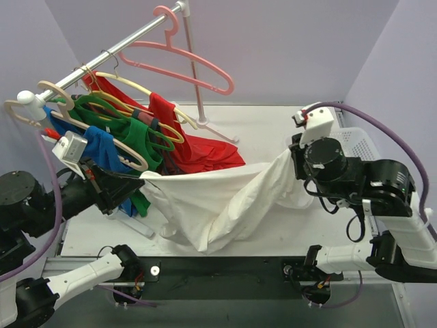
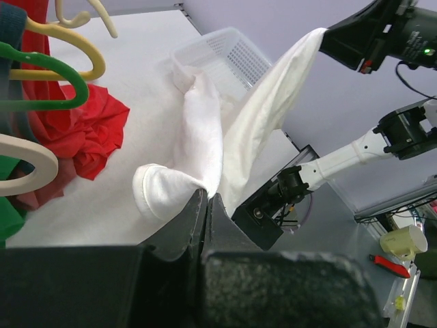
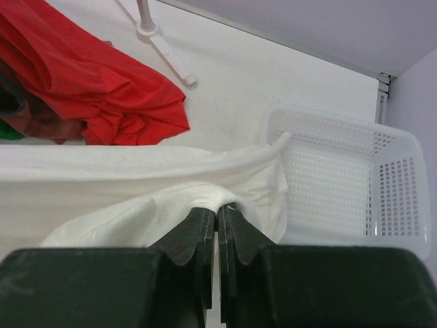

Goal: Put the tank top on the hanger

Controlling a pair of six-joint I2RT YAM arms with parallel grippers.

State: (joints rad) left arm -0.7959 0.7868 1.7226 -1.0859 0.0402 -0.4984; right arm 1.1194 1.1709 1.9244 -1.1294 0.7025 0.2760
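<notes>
So the tank top (image 1: 218, 198) is strung out like a hammock between the two arms, over the near half of the desk (image 1: 266, 123). The left gripper (image 1: 138, 179) has its jaws pinched tight on one edge of the cloth at the left. In the left wrist view the fingers (image 2: 194, 212) are pressed together with white fabric bunched right at the tips. The right gripper (image 1: 295, 158) is doing the same at the right side, jaws clamped on a fold of it, and the right wrist view shows the cloth squeezed between the two dark pads (image 3: 201, 225). The middle of the garment sags down in loose wrinkled folds, and I can't tell if the lowest bit touches the desk.

The pink hanger (image 1: 184, 58) is up at the far side, hooked over the metal rail (image 1: 123, 44) close to the upright pole, bare, and well apart from the tank top. Further left on the rail there's a cluster of cream hangers (image 1: 123, 92), with a green shirt (image 1: 130, 130) and a red shirt (image 1: 198, 147) that spills onto the desk just behind the white cloth. A white mesh basket (image 1: 358, 143) sits at the right, beside the right arm.
</notes>
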